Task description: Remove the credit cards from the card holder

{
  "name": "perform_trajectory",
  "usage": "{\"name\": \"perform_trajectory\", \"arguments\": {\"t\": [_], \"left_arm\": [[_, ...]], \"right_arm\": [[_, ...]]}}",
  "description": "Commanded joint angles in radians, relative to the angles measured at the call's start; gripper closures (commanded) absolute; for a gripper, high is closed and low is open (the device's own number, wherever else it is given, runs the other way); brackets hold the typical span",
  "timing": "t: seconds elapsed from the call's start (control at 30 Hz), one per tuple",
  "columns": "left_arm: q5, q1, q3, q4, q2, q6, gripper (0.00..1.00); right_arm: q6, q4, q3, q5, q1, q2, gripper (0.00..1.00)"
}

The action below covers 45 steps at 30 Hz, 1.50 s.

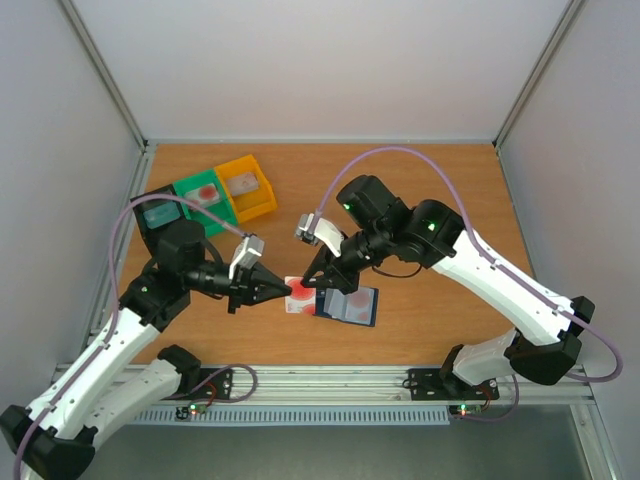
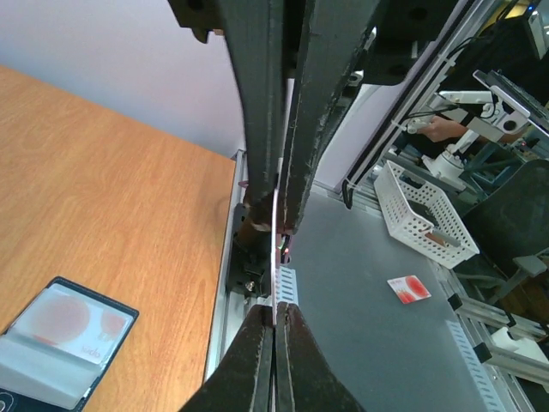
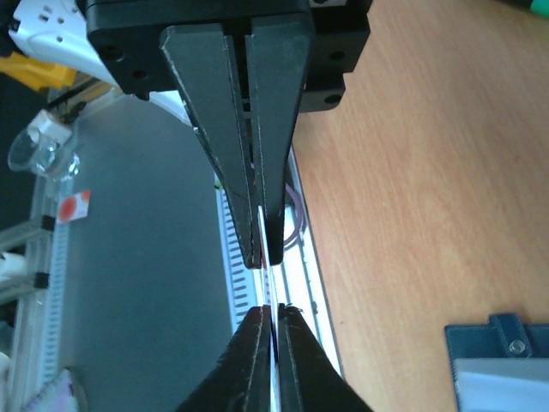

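Note:
A pale credit card (image 1: pixel 300 293) with a red mark hangs well above the table between both grippers. My left gripper (image 1: pixel 288 290) is shut on its left end and my right gripper (image 1: pixel 318 288) is shut on its right end. In the left wrist view the card (image 2: pixel 275 257) runs edge-on from my left gripper (image 2: pixel 274 309) up to the other arm's fingers (image 2: pixel 257 129). The right wrist view shows the card (image 3: pixel 268 287) in my right gripper (image 3: pixel 273 311). The navy card holder (image 1: pixel 355 308) lies open on the table, another pale card in its pocket (image 2: pixel 64 322).
Green (image 1: pixel 205 195), yellow (image 1: pixel 248 188) and black (image 1: pixel 160 215) bins stand at the back left, each with a card inside. The table's near edge and metal rail (image 1: pixel 330 385) run just below the grippers. A corner of the card holder (image 3: pixel 506 360) shows at lower right.

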Motion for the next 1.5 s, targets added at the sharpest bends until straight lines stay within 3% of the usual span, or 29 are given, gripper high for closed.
{"name": "perform_trajectory", "arguments": {"t": [0.0, 0.07, 0.1, 0.17, 0.2, 0.27, 0.43, 0.53, 0.63, 0.73, 0.8, 0.9, 1.1, 1.33, 1.47], "left_arm": [[0.000, -0.005, 0.037, 0.018, 0.005, 0.004, 1.00], [-0.062, -0.005, 0.037, 0.034, 0.004, -0.027, 1.00], [-0.110, -0.005, 0.035, 0.042, 0.001, -0.045, 0.94], [-0.258, -0.005, 0.037, 0.051, -0.013, -0.069, 0.60], [-0.333, -0.005, 0.039, 0.057, -0.021, -0.066, 0.48], [-0.482, -0.005, 0.053, 0.075, -0.038, 0.000, 0.38], [-0.710, -0.021, 0.103, 0.143, -0.065, 0.372, 0.42], [-0.901, -0.104, 0.109, 0.125, -0.054, 0.655, 0.43], [-1.023, -0.212, 0.043, 0.228, -0.047, 0.967, 0.36], [-1.086, -0.310, -0.042, 0.436, 0.001, 1.348, 0.29], [-1.120, -0.329, -0.055, 0.582, 0.073, 1.497, 0.27], [-1.193, -0.330, 0.012, 0.659, 0.186, 1.548, 0.27], [-1.234, -0.322, 0.079, 0.624, 0.254, 1.533, 0.30], [-1.229, -0.277, 0.084, 0.646, 0.260, 1.569, 0.46], [-1.227, -0.245, 0.123, 0.608, 0.284, 1.540, 0.69]], "right_arm": [[0.047, -0.009, -0.007, 0.072, 0.006, -0.029, 0.99], [0.086, 0.003, -0.009, 0.135, 0.006, -0.049, 0.99], [0.129, 0.016, -0.008, 0.179, 0.003, -0.057, 0.99], [0.248, 0.057, -0.009, 0.281, -0.027, -0.066, 0.99], [0.318, 0.065, -0.009, 0.302, -0.056, -0.065, 0.99], [0.470, 0.096, -0.020, 0.371, -0.137, -0.067, 0.99], [0.878, 0.446, -0.216, 0.603, -0.194, -0.175, 0.99], [1.062, 0.654, -0.308, 0.753, -0.166, -0.207, 0.99], [1.138, 0.771, -0.348, 0.909, -0.106, -0.203, 0.99], [1.170, 0.834, -0.355, 0.963, -0.059, -0.184, 0.99], [1.185, 0.838, -0.345, 0.982, -0.041, -0.166, 0.99], [1.206, 0.849, -0.345, 0.983, -0.025, -0.151, 0.99], [1.195, 0.863, -0.334, 0.957, 0.004, -0.137, 0.99], [1.192, 0.854, -0.376, 0.962, 0.019, -0.173, 0.99], [1.176, 0.865, -0.365, 0.917, 0.019, -0.163, 0.99]]}}
